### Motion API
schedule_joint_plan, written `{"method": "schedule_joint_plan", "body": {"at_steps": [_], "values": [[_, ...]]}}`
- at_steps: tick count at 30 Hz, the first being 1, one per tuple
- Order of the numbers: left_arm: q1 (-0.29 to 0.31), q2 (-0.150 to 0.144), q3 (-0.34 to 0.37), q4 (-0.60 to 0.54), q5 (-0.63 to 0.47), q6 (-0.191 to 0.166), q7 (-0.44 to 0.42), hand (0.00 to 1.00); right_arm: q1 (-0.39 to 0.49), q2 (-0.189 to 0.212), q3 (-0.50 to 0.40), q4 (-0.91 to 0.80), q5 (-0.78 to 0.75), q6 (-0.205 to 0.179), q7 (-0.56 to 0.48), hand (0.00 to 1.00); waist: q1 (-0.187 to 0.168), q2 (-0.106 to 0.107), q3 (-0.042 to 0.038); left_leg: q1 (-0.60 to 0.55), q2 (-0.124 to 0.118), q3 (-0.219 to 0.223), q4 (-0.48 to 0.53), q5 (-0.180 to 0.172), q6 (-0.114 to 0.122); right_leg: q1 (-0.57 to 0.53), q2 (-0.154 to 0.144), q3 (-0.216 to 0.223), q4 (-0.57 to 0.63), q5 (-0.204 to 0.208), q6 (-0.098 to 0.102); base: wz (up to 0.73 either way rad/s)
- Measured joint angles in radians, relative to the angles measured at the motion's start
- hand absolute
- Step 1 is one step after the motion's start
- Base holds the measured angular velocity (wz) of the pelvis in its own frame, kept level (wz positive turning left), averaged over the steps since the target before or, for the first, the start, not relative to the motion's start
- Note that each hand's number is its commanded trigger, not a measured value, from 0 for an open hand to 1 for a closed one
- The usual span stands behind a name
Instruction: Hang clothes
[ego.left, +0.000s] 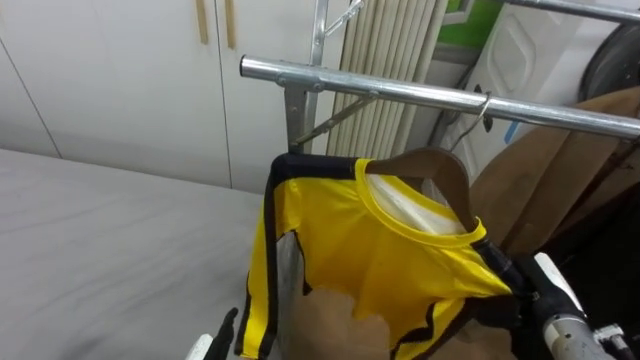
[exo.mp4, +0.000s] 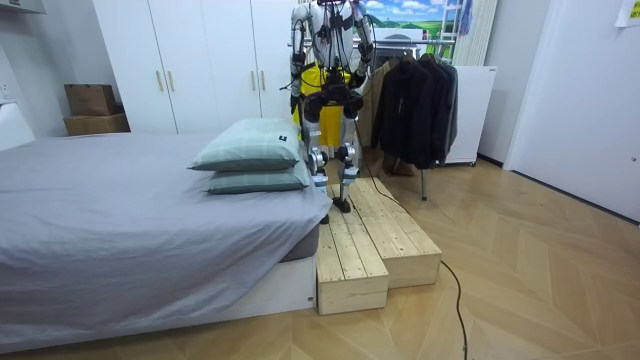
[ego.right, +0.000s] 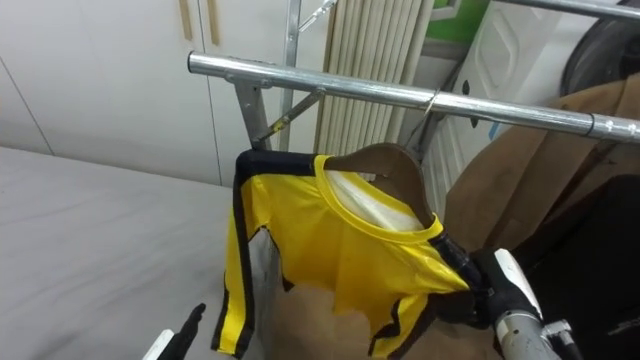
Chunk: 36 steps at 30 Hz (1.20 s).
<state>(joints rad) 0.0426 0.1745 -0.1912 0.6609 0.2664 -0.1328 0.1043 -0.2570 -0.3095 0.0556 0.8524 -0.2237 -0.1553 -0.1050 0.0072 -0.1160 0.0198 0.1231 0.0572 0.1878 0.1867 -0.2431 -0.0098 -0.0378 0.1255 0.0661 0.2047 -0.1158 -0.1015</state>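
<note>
A yellow shirt (ego.left: 370, 250) with black trim hangs on a brown wooden hanger (ego.left: 430, 165). The hanger's wire hook (ego.left: 483, 105) sits over the metal rail (ego.left: 400, 90) of the clothes rack. My right hand (ego.left: 545, 290) comes in from the lower right and is curled on the shirt's shoulder at the hanger's end. My left hand (ego.left: 212, 345) peeks in at the bottom edge, left of the shirt and apart from it. In the room view I stand on a wooden platform (exo.mp4: 375, 240) beside the bed, facing the rack with the yellow shirt (exo.mp4: 318, 78) before me.
A brown garment (ego.left: 570, 160) hangs on the rail to the right of the shirt, with dark coats (exo.mp4: 415, 105) further along. The grey bed (ego.left: 100, 230) lies to the left. White wardrobe doors (ego.left: 120, 70) and a pleated curtain are behind the rack.
</note>
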Motion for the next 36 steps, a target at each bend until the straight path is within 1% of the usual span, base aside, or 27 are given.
{"method": "schedule_joint_plan", "body": {"at_steps": [1,2,3,4,5,9,27,36], "values": [[0.000,0.000,0.000,0.000,0.000,0.000,0.000,0.00,0.000,0.000,0.000,0.000,0.000,0.000,-0.004,0.78,0.000,0.000,-0.0001,0.000,0.000,0.000,0.000,0.000,0.000,0.001,0.000,0.000,0.000,0.000,0.000,0.00],[0.000,0.001,0.000,0.000,0.000,0.000,0.000,0.00,0.000,0.000,0.000,0.000,0.000,0.000,-0.006,0.58,0.000,0.000,-0.0003,0.000,0.000,0.000,0.000,0.000,0.000,0.001,0.000,0.000,0.000,0.000,0.000,0.00],[0.000,0.001,0.000,0.000,0.000,0.000,0.000,0.00,0.000,0.000,0.000,0.000,0.000,0.000,-0.006,0.42,0.000,0.000,-0.0003,0.000,0.000,0.000,0.000,0.000,0.000,0.002,0.000,0.000,0.000,0.000,0.000,0.00],[0.000,0.001,-0.001,0.000,0.000,0.000,0.000,0.00,0.000,0.000,0.001,0.000,0.000,0.000,-0.008,0.03,0.000,0.000,-0.0005,0.000,0.000,0.000,0.000,0.000,0.000,0.003,0.000,0.000,0.000,0.000,0.000,0.00],[0.000,0.001,-0.001,0.000,0.000,0.000,0.000,0.00,0.000,0.000,0.001,0.000,0.000,0.000,-0.008,0.00,-0.001,0.000,-0.0005,0.000,0.000,0.000,0.000,0.000,0.000,0.003,0.000,0.000,0.000,0.000,0.000,0.00],[0.000,0.003,-0.010,0.008,-0.001,-0.001,-0.002,0.00,0.000,0.000,0.002,0.005,0.000,0.000,-0.016,0.00,0.000,0.001,-0.0008,0.006,0.000,0.001,0.000,0.000,0.000,0.005,0.000,-0.004,0.001,0.000,0.000,0.00],[0.000,-0.001,-0.009,0.009,0.002,-0.001,-0.007,0.00,0.000,0.000,0.001,0.022,0.000,0.003,-0.016,0.00,-0.002,0.001,-0.0009,0.007,0.000,0.003,0.003,0.000,0.000,-0.003,0.001,-0.002,0.016,0.000,0.000,0.00],[0.000,-0.003,-0.002,0.022,0.006,-0.001,-0.007,0.00,0.000,0.000,-0.003,0.014,0.000,0.003,-0.016,0.00,-0.002,0.007,-0.0042,0.007,0.000,0.009,0.002,0.000,0.000,-0.006,0.002,0.002,0.016,0.000,-0.001,-0.01]]}}
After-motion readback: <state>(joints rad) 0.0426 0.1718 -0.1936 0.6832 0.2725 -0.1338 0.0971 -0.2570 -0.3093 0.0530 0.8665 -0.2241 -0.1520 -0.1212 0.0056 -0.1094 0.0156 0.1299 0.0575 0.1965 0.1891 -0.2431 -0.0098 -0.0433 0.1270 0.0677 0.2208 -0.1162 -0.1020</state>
